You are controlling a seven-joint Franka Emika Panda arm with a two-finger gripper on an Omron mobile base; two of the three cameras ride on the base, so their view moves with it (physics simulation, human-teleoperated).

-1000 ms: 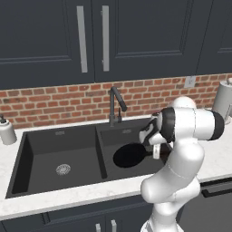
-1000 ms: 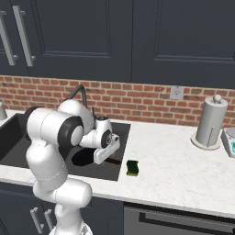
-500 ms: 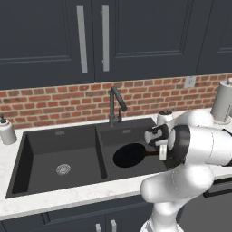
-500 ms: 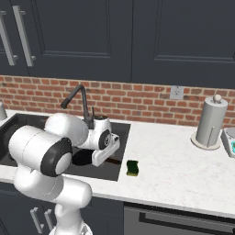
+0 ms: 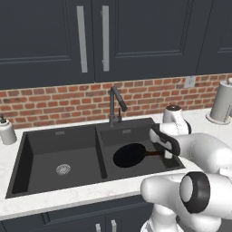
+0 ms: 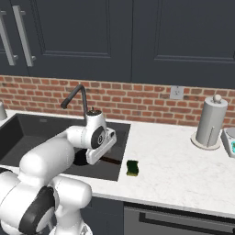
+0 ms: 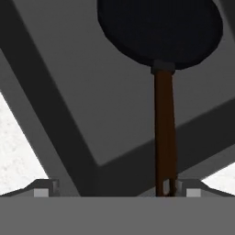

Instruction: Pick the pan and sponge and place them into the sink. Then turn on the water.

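Gripper (image 5: pixel 166 153) of the white arm hangs over the right basin of the matte black double-basin sink (image 5: pixel 41 154), its two fingers spread wide apart with nothing clamped between them; in the hand view the tips stand either side of the thin straight dark handle without closing on it. Below it, the round, shallow, black frying pan (image 5: pixel 129 155) lies on the floor of the right basin, its brown handle reaching toward the basin's right wall. Over on the white speckled countertop (image 6: pixel 183 165), the small yellow-green sponge with a dark green face (image 6: pixel 132 168) sits just beside the sink's right front corner. Behind the divider between the basins, at the sink's back edge, rises the slim dark gooseneck faucet (image 5: pixel 114 105). Near the counter's back right, against the red brick backsplash (image 6: pixel 147 103), stands an upright grey paper-towel holder (image 6: pixel 209 123).
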